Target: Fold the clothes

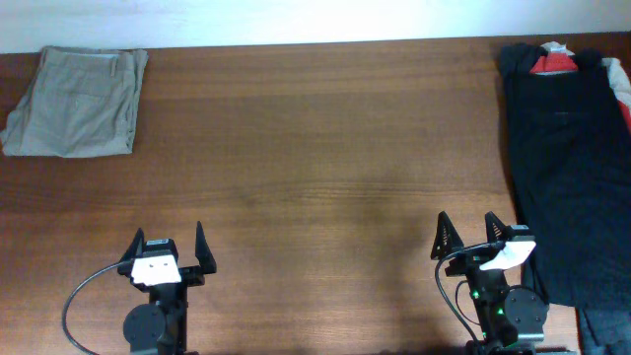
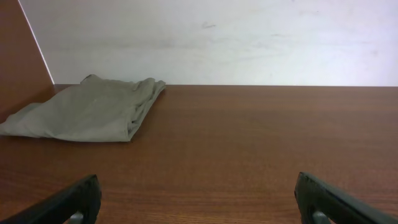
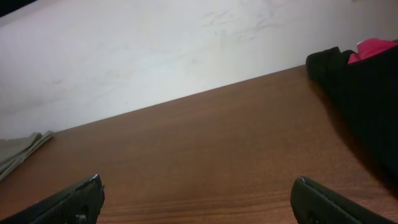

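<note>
A folded khaki garment (image 1: 77, 103) lies at the far left of the table; it also shows in the left wrist view (image 2: 87, 115) and at the left edge of the right wrist view (image 3: 15, 152). A pile of dark clothes (image 1: 572, 168) with a red piece (image 1: 552, 63) at its top lies along the right side and shows in the right wrist view (image 3: 367, 93). My left gripper (image 1: 168, 247) is open and empty near the front edge. My right gripper (image 1: 470, 237) is open and empty, just left of the dark pile.
The brown wooden table (image 1: 315, 168) runs between the two piles. A white wall (image 2: 217, 37) stands behind its far edge. A pink piece (image 1: 621, 84) shows at the dark pile's right edge.
</note>
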